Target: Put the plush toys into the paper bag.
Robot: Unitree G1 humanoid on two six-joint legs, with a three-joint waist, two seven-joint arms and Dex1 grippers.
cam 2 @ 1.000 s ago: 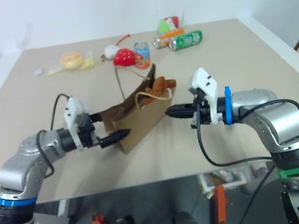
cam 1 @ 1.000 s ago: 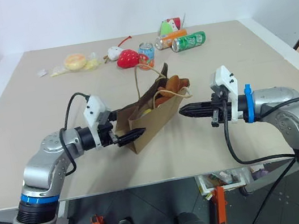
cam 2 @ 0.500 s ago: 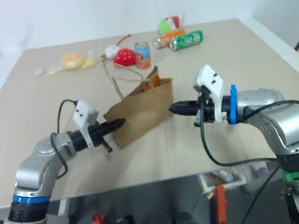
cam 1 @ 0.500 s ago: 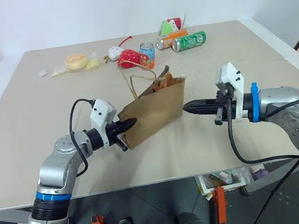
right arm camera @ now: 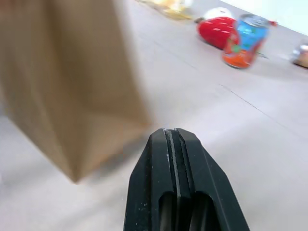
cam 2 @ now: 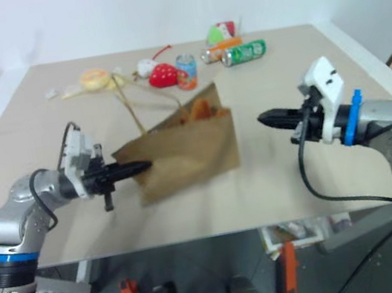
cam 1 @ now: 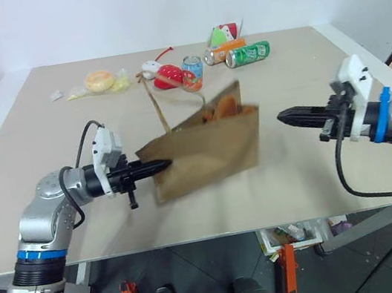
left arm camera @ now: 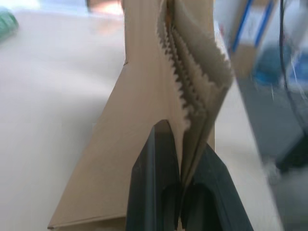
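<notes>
paper bag (cam 1: 208, 152) stands on the table (cam 1: 48, 163), tilted, with its mouth up and 1 cord handle (cam 1: 153, 108) sticking above it. left gripper (left arm camera: 180, 185) pinches the bag's serrated top edge between its 2 fingers, holding it at the end nearest the left arm. brown-orange plush toy (cam 1: 223, 108) peeks out of the bag's opening. right gripper (cam 1: 285, 116) hovers just beside the bag's other end, apart from it, fingers pressed together on nothing. red strawberry plush (cam 1: 168, 78) and cans (cam 1: 247, 54) lie at the table's far side.
</notes>
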